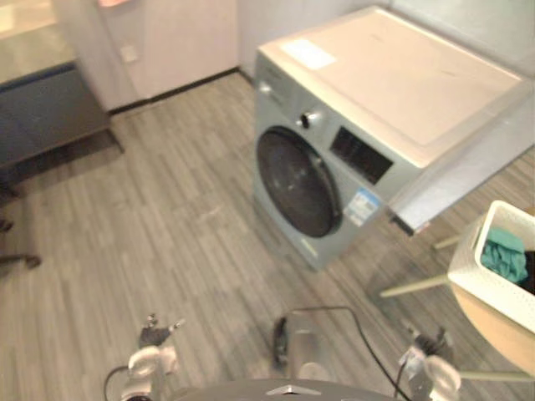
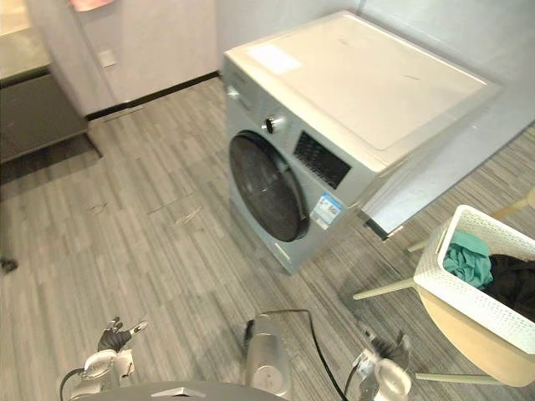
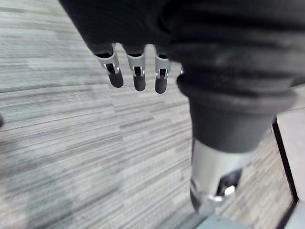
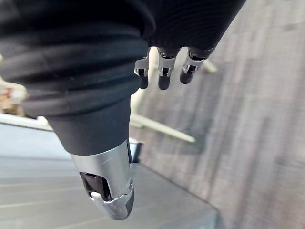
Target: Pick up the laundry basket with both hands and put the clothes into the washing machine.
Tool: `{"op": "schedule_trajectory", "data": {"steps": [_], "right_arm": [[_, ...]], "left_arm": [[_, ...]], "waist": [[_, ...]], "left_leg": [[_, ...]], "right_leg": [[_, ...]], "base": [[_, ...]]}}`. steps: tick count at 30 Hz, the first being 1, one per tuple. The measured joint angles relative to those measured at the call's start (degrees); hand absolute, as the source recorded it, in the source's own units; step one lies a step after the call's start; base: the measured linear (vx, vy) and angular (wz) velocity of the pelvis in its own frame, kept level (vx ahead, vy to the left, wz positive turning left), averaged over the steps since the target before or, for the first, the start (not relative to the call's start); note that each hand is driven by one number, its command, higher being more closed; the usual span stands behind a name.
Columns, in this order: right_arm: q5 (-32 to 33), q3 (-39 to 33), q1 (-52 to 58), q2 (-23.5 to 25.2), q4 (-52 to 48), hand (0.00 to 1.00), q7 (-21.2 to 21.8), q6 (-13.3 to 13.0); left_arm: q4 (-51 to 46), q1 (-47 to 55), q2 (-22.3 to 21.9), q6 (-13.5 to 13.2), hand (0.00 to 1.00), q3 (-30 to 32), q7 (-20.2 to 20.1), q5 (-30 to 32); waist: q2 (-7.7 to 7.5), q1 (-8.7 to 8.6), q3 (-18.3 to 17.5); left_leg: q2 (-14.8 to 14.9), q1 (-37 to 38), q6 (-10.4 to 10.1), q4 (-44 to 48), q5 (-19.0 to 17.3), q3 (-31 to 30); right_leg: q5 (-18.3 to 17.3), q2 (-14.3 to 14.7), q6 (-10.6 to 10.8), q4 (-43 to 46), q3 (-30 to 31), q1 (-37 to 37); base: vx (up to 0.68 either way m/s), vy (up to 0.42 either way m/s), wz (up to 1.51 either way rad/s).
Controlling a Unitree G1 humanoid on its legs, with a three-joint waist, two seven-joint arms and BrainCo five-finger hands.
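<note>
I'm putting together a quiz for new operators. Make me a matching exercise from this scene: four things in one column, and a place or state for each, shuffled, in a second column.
1. washing machine door
2. laundry basket
3. teal garment
4. left hand

A. lying in the basket
B. open, over the floor
C. shut
D. white, to the robot's right

Pairs: 1-C, 2-D, 3-A, 4-B

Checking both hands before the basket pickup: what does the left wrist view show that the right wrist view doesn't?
Left wrist view: the left hand, silver dark-tipped fingers straight, holding nothing. Right wrist view: the right hand, also straight-fingered and empty, with pale slanted furniture legs past it. Both: the grey wood-plank floor beneath.
</note>
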Motion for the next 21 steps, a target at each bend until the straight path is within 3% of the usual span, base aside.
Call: {"op": "schedule_trajectory", "data": {"steps": [1, 3, 5, 6, 8, 9, 12, 15, 18, 21], "right_arm": [[-0.04, 0.35, -0.55, -0.58, -3.97, 0.00, -0.35, -0.19], [-0.21, 0.40, -0.29, -0.04, -11.63, 0.00, -0.43, -0.85], [-1.37, 1.27, 0.59, 1.44, -18.70, 0.00, -0.54, -1.85], [-2.22, 2.60, 2.47, 2.00, -23.93, 0.00, -0.85, -3.43], [-2.22, 3.67, 3.80, 2.64, -25.79, 0.00, -0.92, -3.88], [-2.17, 6.26, 6.19, 4.13, -27.58, 0.00, -0.73, -4.38], [-2.10, 12.16, 10.30, 4.91, -28.05, 0.00, -0.23, -4.52], [-2.08, 18.93, 13.73, 6.59, -28.94, 0.00, 0.58, -4.49], [-2.12, 23.23, 13.88, 8.08, -29.58, 0.00, 2.51, -4.93], [-2.23, 25.33, 14.14, 8.25, -29.37, 0.00, 3.75, -5.04]], "left_arm": [[0.04, -0.87, -0.66, -0.12, 0.00, -0.89, -0.14, 0.57], [0.11, -2.06, -0.96, -0.54, 0.00, -3.18, -0.34, 1.93], [1.75, -2.88, -1.09, -0.66, 0.00, -3.59, -0.31, 2.46], [2.03, -3.34, -1.50, -0.82, 0.00, -3.60, -0.30, 3.32], [2.39, -3.59, -1.44, -0.80, 0.00, -3.59, -0.21, 4.08], [3.03, -3.78, -1.41, -0.77, 0.00, -3.96, 0.06, 4.13], [4.10, -2.62, -1.75, -0.52, 0.00, -5.51, 0.75, 4.03], [4.06, -2.33, -2.06, -0.53, 0.00, -6.76, 1.13, 3.49], [3.97, -1.86, -2.17, -0.54, 0.00, -8.31, 2.06, 2.42], [3.94, -1.77, -2.33, -0.59, 0.00, -10.68, 2.03, 2.39]], "waist": [[1.46, -0.02, 0.03], [1.74, -0.12, 0.40], [1.20, 0.14, 0.58], [1.35, -0.09, 0.60], [0.45, -0.12, 1.20], [-0.26, 0.29, 1.50], [0.35, 0.52, 1.83], [-0.12, 2.01, 2.10], [-0.56, 2.35, 2.27], [-0.42, 2.47, 2.10]], "left_leg": [[-0.79, -0.86, -0.01, -2.46, 0.02, -0.39], [-3.06, -1.35, 1.42, -8.90, 2.34, -1.36], [-4.06, -0.09, 2.14, -11.38, 5.70, -3.56], [-4.99, 0.26, 2.18, -13.03, 5.77, -4.28], [-5.55, 0.08, 2.16, -13.21, 5.74, -5.09], [-5.03, -1.30, 2.46, -10.37, 3.78, -7.23], [-3.15, -2.52, 3.85, -4.89, 0.72, -10.44], [-1.52, -6.77, 8.95, 7.50, 4.08, -11.32], [-0.49, -8.98, 8.86, 11.57, 9.39, -10.81], [-0.34, -8.56, 6.45, 2.99, 6.99, -9.41]], "right_leg": [[1.11, 1.19, 0.44, -2.38, 0.36, 0.50], [1.65, 2.08, 0.99, -5.20, 0.79, 3.23], [1.19, 2.75, 1.78, -6.33, 1.44, 6.11], [0.31, 2.01, 3.01, -5.38, 1.33, 5.89], [-0.44, 1.06, 3.51, -4.34, 1.05, 5.77], [-2.44, -0.17, 4.30, -2.63, -0.14, 6.00], [-5.60, -1.02, 4.59, -1.88, -2.97, 8.95], [-6.88, -3.20, 4.76, -3.22, -5.50, 13.19], [-5.23, -3.63, 4.37, -8.19, -7.00, 16.86], [-2.61, -3.57, 4.26, -12.28, -7.03, 17.91]], "base": [[0.16, 0.023, -0.52], [0.14, 0.038, -0.28], [0.06, 0.029, -0.02], [0.02, 0.033, 0.37], [-0.03, 0.035, 0.44], [-0.04, -0.009, 0.56], [0.04, -0.014, 0.63], [0.06, -0.022, 0.56], [0.10, -0.015, 0.25], [0.14, 0.009, -0.08]]}}
